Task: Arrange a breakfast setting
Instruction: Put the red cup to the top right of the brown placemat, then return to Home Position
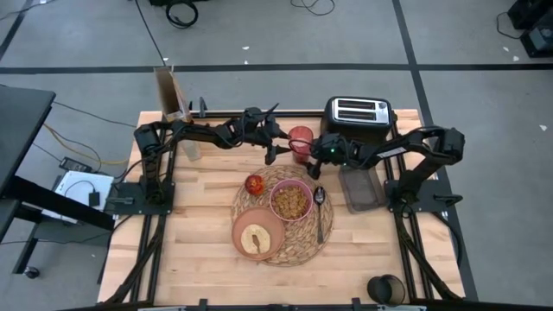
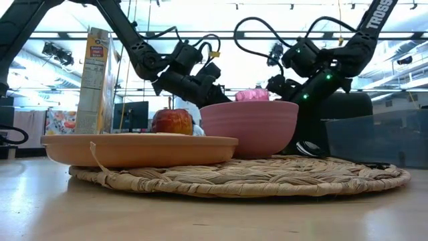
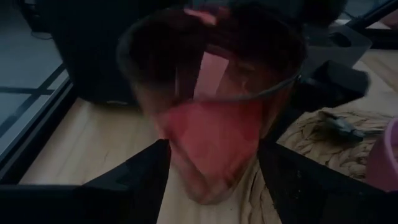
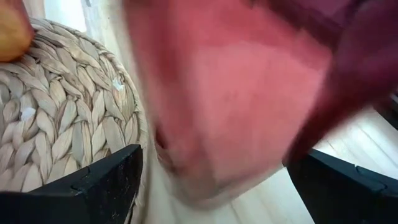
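The left gripper (image 1: 278,147) hangs over the far middle of the desk (image 1: 199,259), just beyond the far rim of the placemat (image 1: 298,252), its fingers (image 3: 134,180) spread to either side of the pinkish-red tumbler (image 1: 301,140); in the left wrist view the cup fills the gap between them, but I cannot tell whether they press on it. The right gripper (image 1: 316,154) comes at the same tumbler from the toaster (image 1: 359,111) side, and its wrist view shows the cup's wall (image 4: 236,99) right between its own spread fingers, again with contact not readable. The low view shows the tumbler's top above the pink bowl (image 2: 251,127), as it stands on the desk behind the bowl, between the two arms.

The tumbler seems a light, stiff, see-through plastic cup with a smooth wall, so likely slippery; a hold across the middle of the wall, below the rim, should keep it upright without tipping.

On the placemat the pink bowl (image 1: 291,200), filled with cereal, sits near the centre, the red apple (image 1: 253,183) at its far-left rim, the tan-brown plate (image 1: 257,233) with the toast slice (image 1: 256,240) at the near-left rim, the metal spoon (image 1: 320,212) along the right side. A cereal box (image 1: 172,93) stands at the far-left corner and a clear tray (image 1: 363,190) lies beside the right arm's base
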### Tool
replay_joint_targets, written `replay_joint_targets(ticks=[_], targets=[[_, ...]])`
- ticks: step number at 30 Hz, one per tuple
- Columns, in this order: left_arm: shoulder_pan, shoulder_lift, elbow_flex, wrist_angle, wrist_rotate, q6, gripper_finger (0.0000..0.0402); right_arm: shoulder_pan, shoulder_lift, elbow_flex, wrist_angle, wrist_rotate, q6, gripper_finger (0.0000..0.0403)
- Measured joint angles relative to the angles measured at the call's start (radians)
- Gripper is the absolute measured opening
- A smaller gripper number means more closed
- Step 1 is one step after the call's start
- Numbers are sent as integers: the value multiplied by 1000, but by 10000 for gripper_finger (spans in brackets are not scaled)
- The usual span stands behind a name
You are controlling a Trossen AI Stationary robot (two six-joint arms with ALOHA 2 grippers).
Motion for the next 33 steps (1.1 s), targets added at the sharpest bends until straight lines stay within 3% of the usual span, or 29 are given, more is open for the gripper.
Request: replay_joint_targets(ticks=[10, 20, 26, 33], targets=[[4, -44, 2, -50, 16, 28, 249, -3, -97, 1, -142, 6, -10, 393], [29, -218, 1, -383, -23, 46, 249, 4, -290, 1, -424, 14, 21, 393], [-13, -360, 0, -602, -18, -152, 224, 72, -459, 5, -609, 10, 145, 393], [-161, -510, 0, -651, -25, -407, 154, 271, -547, 139, -799, 45, 246, 384]])
